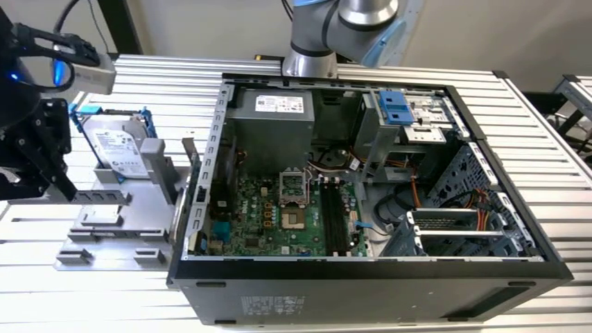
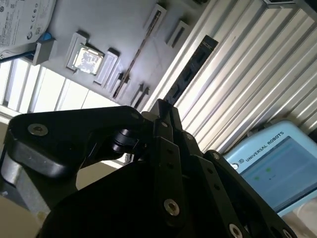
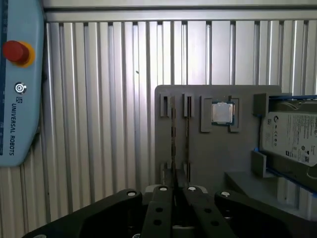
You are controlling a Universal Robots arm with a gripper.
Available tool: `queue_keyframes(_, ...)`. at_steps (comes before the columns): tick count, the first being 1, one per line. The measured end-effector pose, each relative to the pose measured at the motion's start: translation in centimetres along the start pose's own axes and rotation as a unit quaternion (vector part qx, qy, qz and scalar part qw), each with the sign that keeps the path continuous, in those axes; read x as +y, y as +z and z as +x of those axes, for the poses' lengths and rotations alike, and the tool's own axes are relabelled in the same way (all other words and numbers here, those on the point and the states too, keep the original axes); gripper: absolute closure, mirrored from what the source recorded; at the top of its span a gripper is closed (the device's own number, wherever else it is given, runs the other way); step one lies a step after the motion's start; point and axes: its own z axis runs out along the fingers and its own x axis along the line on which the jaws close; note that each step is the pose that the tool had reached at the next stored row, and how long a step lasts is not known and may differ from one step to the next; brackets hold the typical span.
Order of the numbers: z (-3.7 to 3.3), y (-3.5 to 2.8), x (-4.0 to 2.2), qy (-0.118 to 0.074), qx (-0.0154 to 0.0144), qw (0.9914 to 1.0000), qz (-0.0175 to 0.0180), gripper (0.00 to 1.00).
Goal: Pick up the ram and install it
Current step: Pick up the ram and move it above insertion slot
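Observation:
One ram [image 3: 172,134] stick is a slim dark strip standing on edge in a grey holder plate [image 3: 218,163]; in the second wrist view that stick [image 2: 140,52] runs between two small end blocks. My gripper [image 3: 177,192] hangs above the plate, roughly in line with the strip and apart from it. Its fingertips [image 2: 165,106] hold another ram stick between them. In the exterior view the gripper [image 1: 55,187] is at the far left, over the holder plate [image 1: 111,222]. The long black memory slots [image 1: 335,215] lie on the motherboard inside the open computer case [image 1: 370,277].
A processor chip [image 3: 222,113] sits in a pocket beside the ram in the plate. A hard drive [image 1: 120,149] in a blue frame leans at the plate's far end. A pale blue control tablet [image 3: 17,84] lies on the ribbed metal table [image 3: 99,124]. The arm's base [image 1: 310,62] stands behind the case.

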Motion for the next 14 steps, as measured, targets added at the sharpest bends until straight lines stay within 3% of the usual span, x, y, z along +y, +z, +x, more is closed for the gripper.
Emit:
queue_keyframes(8,-0.48,-3.63,0.06,0.000,0.0000,1.00000,0.0000,1.00)
queue_keyframes(14,-0.50,-3.85,-0.10,0.000,0.0001,1.00000,-0.0002,1.00)
